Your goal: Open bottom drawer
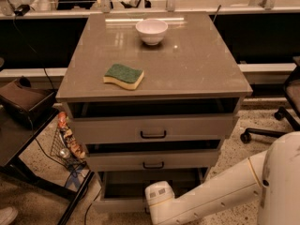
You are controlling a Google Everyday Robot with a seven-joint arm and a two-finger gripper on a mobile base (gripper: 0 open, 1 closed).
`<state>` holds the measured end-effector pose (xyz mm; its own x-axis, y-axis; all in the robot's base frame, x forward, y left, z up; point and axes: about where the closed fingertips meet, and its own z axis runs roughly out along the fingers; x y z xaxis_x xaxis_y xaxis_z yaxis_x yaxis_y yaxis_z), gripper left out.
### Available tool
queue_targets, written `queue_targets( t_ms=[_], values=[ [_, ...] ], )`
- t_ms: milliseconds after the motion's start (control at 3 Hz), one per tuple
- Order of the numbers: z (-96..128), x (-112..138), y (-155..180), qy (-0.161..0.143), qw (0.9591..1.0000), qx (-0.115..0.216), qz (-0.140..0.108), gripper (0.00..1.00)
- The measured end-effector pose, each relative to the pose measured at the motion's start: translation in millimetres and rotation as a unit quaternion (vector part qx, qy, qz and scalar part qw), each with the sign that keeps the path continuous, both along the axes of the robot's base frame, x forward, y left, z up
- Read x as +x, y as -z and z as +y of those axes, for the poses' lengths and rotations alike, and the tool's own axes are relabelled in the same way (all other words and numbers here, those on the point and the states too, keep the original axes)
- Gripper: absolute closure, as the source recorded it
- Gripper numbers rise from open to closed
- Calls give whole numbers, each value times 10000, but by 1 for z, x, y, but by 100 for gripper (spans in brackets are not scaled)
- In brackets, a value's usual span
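Observation:
The bottom drawer (119, 204) is the lowest of three in a grey-beige cabinet. It stands pulled out beyond the two above, and its shallow tray (140, 185) shows. Its handle is hidden behind my arm. My gripper (157, 199) is at the end of the white arm that comes in from the lower right. It is low at the middle of the bottom drawer's front, with only its white wrist housing showing. The top drawer (152, 128) and middle drawer (152, 160) each stand slightly open and have black bar handles.
On the cabinet top (197, 64) lie a green-and-yellow sponge (123, 75) and a white bowl (151, 31). A dark table (18, 139) and a wire rack with packets (68, 142) stand to the left. An office chair base (267, 130) is at right.

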<state>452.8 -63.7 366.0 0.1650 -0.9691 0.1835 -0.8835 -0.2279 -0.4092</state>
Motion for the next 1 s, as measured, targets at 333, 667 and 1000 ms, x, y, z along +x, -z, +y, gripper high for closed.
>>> queue_targets(
  t_ms=[333, 667, 1000],
  values=[
    [0, 0, 0, 0, 10000, 0, 0, 100],
    [-13, 22, 11, 128, 9997, 184, 48, 100],
    [-41, 63, 29, 351, 9982, 463, 120, 100]
  ],
)
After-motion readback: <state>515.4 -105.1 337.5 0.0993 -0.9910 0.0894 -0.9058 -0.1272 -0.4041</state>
